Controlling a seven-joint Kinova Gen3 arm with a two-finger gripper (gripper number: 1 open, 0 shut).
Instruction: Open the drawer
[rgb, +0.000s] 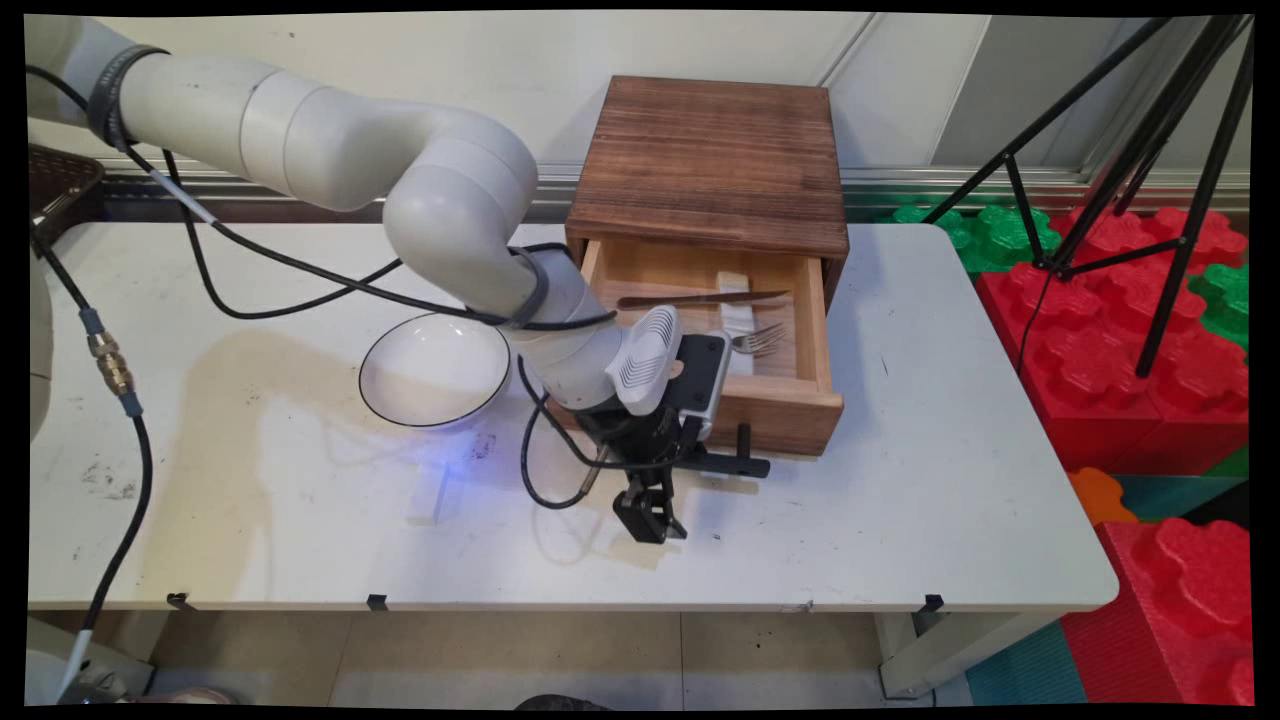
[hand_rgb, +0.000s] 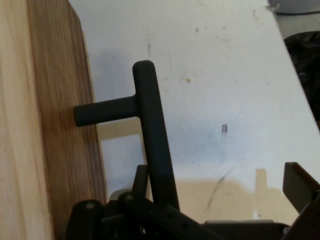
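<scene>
Low over the white surface (rgb: 900, 520), just below centre of the main view, the claw (rgb: 652, 520) points down in front of the open drawer (rgb: 790, 405) of a dark wooden box (rgb: 715, 165). Its fingers look spread in the hand view: one finger (hand_rgb: 300, 185) shows at the lower right edge, the linkage at the lower left, with the drawer's black T-shaped handle (hand_rgb: 150, 130) running down between them; whether either finger touches the bar I cannot tell. That handle (rgb: 735, 462) juts from the light wood drawer front, just to the right of the claw in the main view. Inside the drawer lie a long thin knife, a metal fork (rgb: 760, 340) and a pale strip (rgb: 735, 300) beneath them. To the left of the arm, a white bowl with a dark rim (rgb: 435, 370) sits on the surface, well apart from the claw. A small white block (rgb: 428, 497) lies below the bowl. Black cables (rgb: 260, 270) loop off the arm across the upper left. At the right, beyond the surface's edge, stand a black tripod (rgb: 1150, 150) and red and green foam blocks (rgb: 1130, 330).
</scene>
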